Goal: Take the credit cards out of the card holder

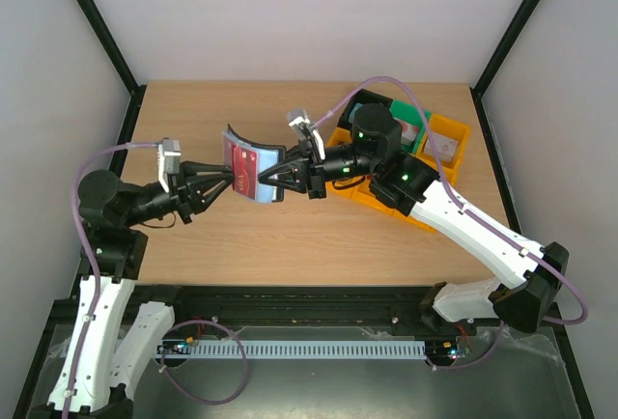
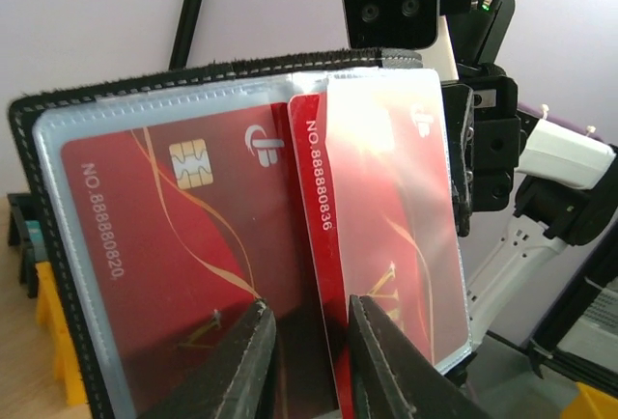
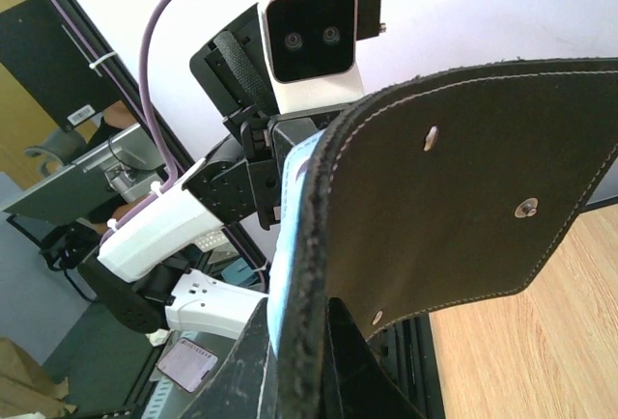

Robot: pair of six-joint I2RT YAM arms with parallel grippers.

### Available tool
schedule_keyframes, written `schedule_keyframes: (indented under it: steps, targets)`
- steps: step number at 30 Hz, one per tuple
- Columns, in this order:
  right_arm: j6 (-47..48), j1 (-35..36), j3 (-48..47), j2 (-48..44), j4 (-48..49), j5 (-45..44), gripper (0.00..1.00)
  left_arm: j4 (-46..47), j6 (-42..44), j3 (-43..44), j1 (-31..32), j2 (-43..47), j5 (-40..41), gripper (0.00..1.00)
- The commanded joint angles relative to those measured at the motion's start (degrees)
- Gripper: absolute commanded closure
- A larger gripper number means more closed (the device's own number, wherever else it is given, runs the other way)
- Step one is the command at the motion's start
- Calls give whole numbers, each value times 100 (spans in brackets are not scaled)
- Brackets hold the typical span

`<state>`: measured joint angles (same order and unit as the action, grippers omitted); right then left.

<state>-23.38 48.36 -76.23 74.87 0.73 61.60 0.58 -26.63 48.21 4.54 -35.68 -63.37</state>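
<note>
The black card holder (image 1: 246,163) is held open in the air between both grippers. In the left wrist view its blue-grey clear sleeves face me inside the black rim (image 2: 58,115). One red credit card (image 2: 164,236) sits fully in the left sleeve. A second red card (image 2: 317,197) sticks partly out of the right sleeve, its bare edge between the fingers of my left gripper (image 2: 307,342) (image 1: 230,180), which is still part open. My right gripper (image 3: 301,342) (image 1: 268,183) is shut on the holder's edge; its black outer face (image 3: 463,197) fills that view. No pale card shows in the holder.
Yellow bins (image 1: 449,139) and a green bin (image 1: 413,115) stand at the back right, under and behind my right arm. Wooden table (image 1: 290,236) lies below the held wallet. Black frame posts stand at the rear corners.
</note>
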Motion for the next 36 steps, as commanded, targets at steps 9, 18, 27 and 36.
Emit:
schedule_keyframes:
  steps: [9,18,27,36]
  targets:
    - [-8,-19,-112,-122,433,210,98,965,-705,-275,424,-72,-63,71]
    - [61,-19,-132,-14,437,256,98,1830,-1469,-352,546,-144,-206,72]
    - [74,-194,-37,-42,451,225,98,1114,-909,42,586,-93,-545,98]
    - [221,-868,612,-393,108,151,98,-1263,1097,436,87,108,1524,98]
